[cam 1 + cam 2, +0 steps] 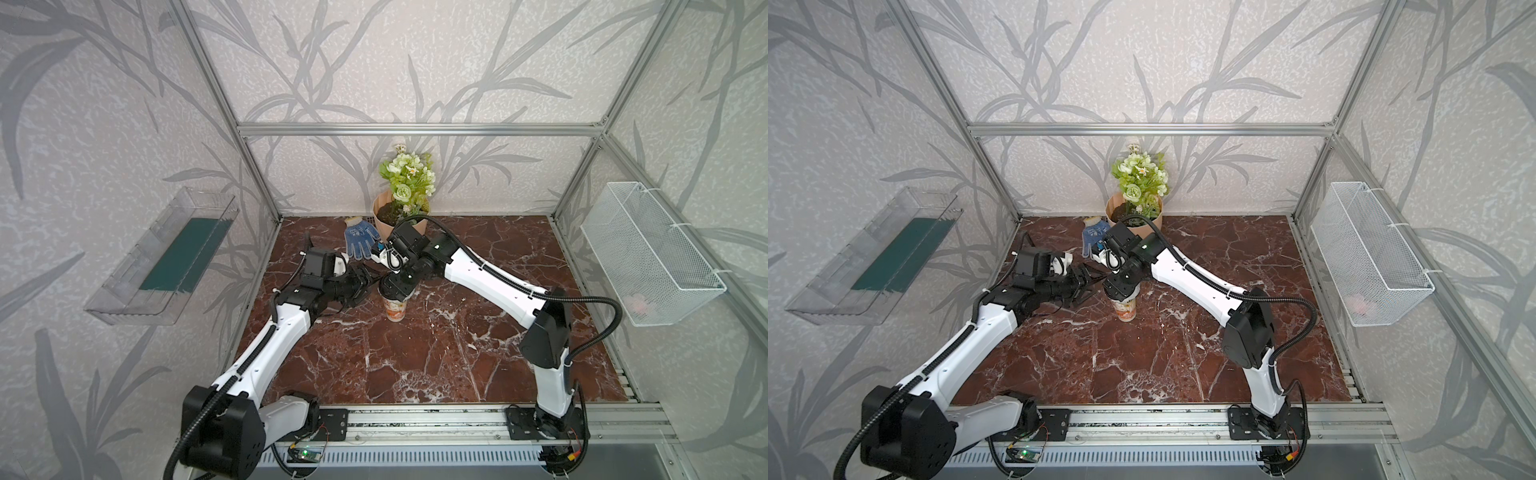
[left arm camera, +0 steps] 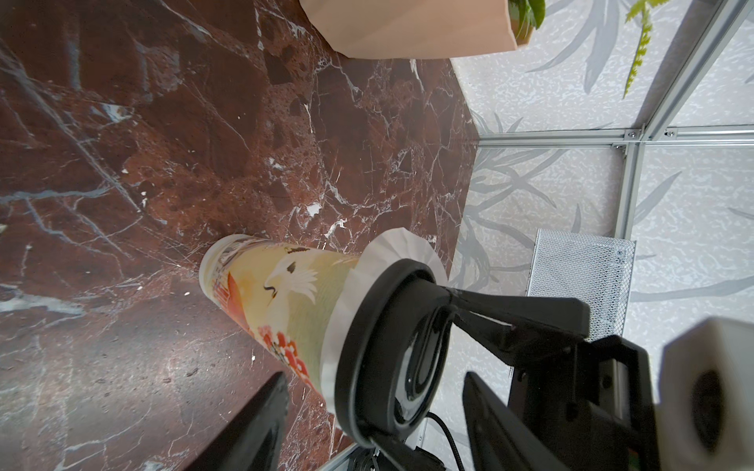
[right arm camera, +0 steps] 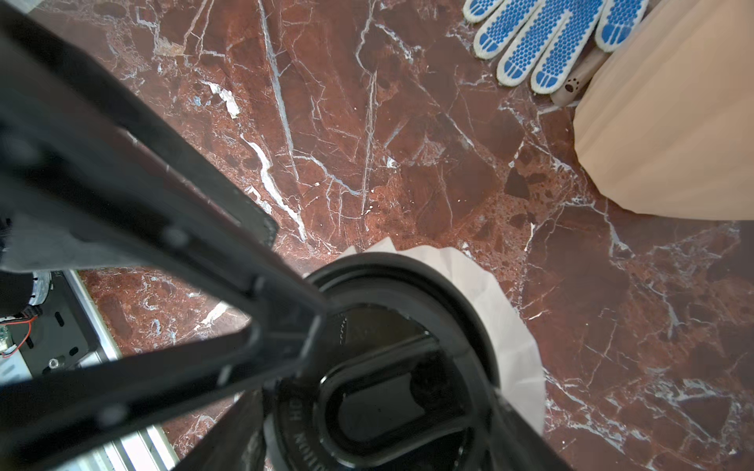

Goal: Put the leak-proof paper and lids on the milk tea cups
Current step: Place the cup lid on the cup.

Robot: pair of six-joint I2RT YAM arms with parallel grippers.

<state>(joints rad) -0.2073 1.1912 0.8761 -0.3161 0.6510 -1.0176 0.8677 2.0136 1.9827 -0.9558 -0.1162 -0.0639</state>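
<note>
The milk tea cup [image 1: 395,311] [image 1: 1126,311] stands upright on the marble table; it is white with an orange-red and crane print [image 2: 285,293]. The leak-proof paper [image 2: 402,246] [image 3: 510,326] is draped over its rim, and its pleated edge sticks out under a black lid [image 2: 367,346] [image 3: 408,277]. My right gripper [image 3: 379,428] reaches down from above and is shut on the lid, with a finger on either side of its rim. My left gripper [image 2: 375,379] [image 1: 370,276] comes in from the left and is open. One of its fingers is beside the cup wall and the other is above the lid; neither touches.
A ribbed peach flower pot [image 1: 401,216] [image 3: 673,142] with green flowers stands behind the cup. A blue-dotted work glove [image 1: 360,240] [image 3: 551,45] and a wooden stick [image 3: 579,81] lie next to the pot. A wire basket [image 1: 648,253] hangs on the right wall and a clear tray [image 1: 166,253] on the left.
</note>
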